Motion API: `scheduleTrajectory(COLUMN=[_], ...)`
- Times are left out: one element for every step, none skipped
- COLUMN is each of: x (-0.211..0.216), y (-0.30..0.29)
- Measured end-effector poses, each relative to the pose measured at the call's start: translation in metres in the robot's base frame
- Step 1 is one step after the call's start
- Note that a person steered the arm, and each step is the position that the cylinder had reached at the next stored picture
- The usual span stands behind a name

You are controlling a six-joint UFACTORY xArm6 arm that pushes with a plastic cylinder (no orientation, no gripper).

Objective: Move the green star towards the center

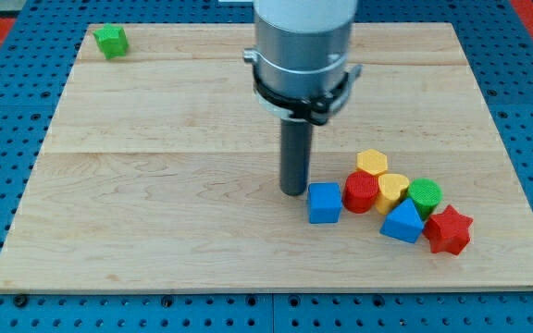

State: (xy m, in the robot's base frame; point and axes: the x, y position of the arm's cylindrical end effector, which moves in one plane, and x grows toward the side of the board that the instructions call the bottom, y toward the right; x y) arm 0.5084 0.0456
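The green star (pixel 111 41) lies at the view's top left corner of the wooden board (pixel 155 185). My tip (pixel 293 191) rests on the board right of centre, far from the green star. It stands just left of and touching or almost touching the blue cube (pixel 324 203).
A cluster lies at the view's lower right: a red cylinder (pixel 362 191), a yellow hexagon (pixel 372 163), a yellow block (pixel 393 191), a green cylinder (pixel 425 195), a blue triangle (pixel 402 223) and a red star (pixel 449 230). A blue pegboard (pixel 7 111) surrounds the board.
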Motion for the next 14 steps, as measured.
scheduleTrajectory(x=[0.019,0.024,0.025,-0.004,-0.099,-0.167,-0.172,-0.254,-0.302,-0.278,-0.170,-0.213,-0.277,-0.303], y=[0.043,-0.012,-0.102,-0.210,-0.292,-0.349,-0.350,-0.342,-0.307,-0.186,-0.160,-0.170,-0.185,-0.230])
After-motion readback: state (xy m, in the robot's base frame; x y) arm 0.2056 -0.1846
